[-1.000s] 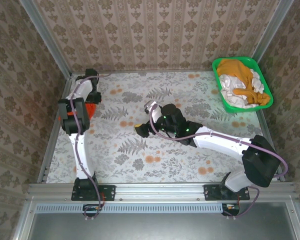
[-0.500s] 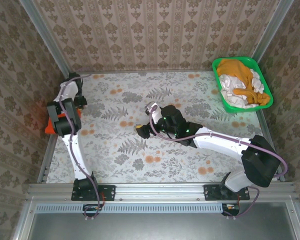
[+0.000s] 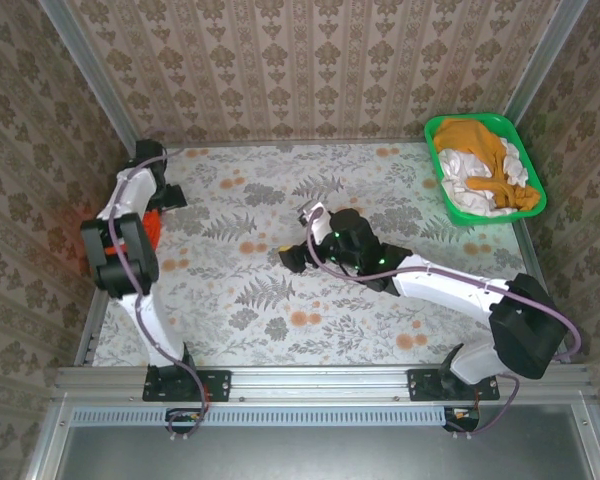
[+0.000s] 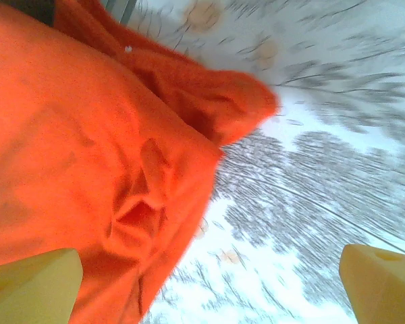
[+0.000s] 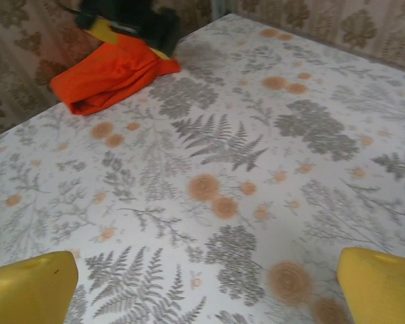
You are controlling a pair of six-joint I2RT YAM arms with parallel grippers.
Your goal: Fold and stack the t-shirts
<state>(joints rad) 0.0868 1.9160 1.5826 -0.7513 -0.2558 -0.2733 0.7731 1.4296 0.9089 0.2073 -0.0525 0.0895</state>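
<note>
1. The red-orange t-shirt (image 5: 111, 77) lies loosely folded and rumpled at the nine-o'clock edge of the bench (image 3: 380, 300), close to the side rail.
2. It looks soft, light and limp. It will likely sag and lose its fold unless pinched through all layers at a thick folded edge.
3. The left gripper (image 4: 206, 287) hovers just above the shirt, fingers spread wide and gripping nothing.
4. The right gripper (image 3: 296, 236) hangs over mid-bench, well apart from the shirt, fingers likewise spread and empty above the bare floral surface.
5. At the two-o'clock corner, a green basket (image 3: 435, 130) holds a mustard t-shirt (image 3: 480, 145) tangled with white t-shirts (image 3: 470, 195). A shoulder or collar on top looks like the best hold.
</note>
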